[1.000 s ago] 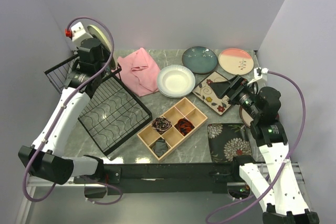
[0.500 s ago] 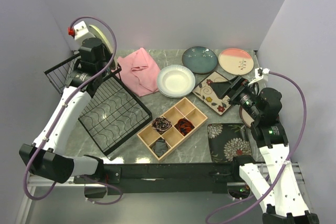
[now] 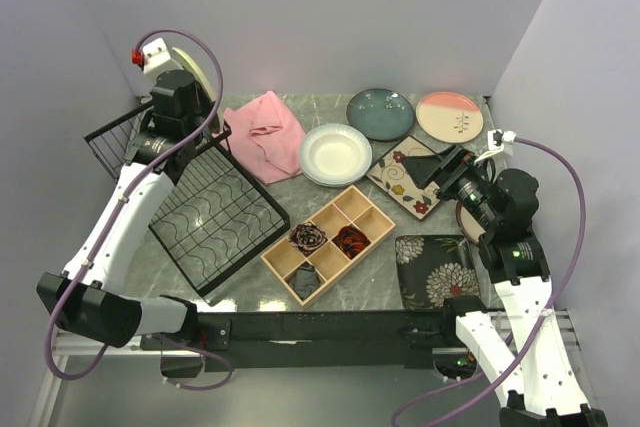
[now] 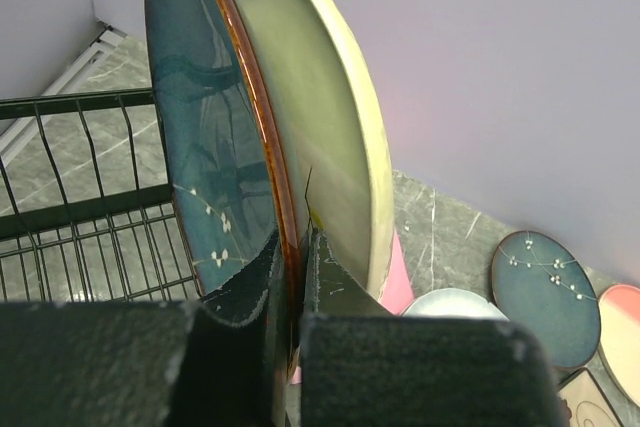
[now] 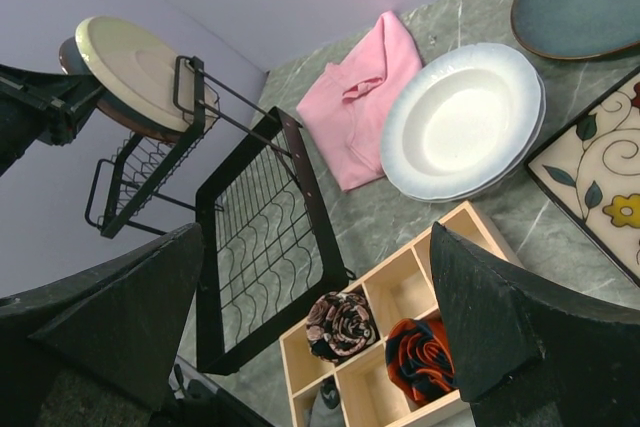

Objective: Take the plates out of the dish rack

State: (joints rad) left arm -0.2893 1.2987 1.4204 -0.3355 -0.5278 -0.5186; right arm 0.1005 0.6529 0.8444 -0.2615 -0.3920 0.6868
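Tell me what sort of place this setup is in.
Probably a robot test booth, not a kitchen: plain walls box in a marble-look table, two arms bolted at its near edge, a dish rack staged on it.

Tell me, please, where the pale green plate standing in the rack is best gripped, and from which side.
Probably its upper rim, edge-on from above. The pale green plate stands upright in the rack, so only the thin rim can be pinched, across both faces. The blue plate in the left hand sits close beside it, so the gap there is narrow.

top: overhead | left wrist: close-up plates (image 4: 330,127) | right wrist: oblique — same plates
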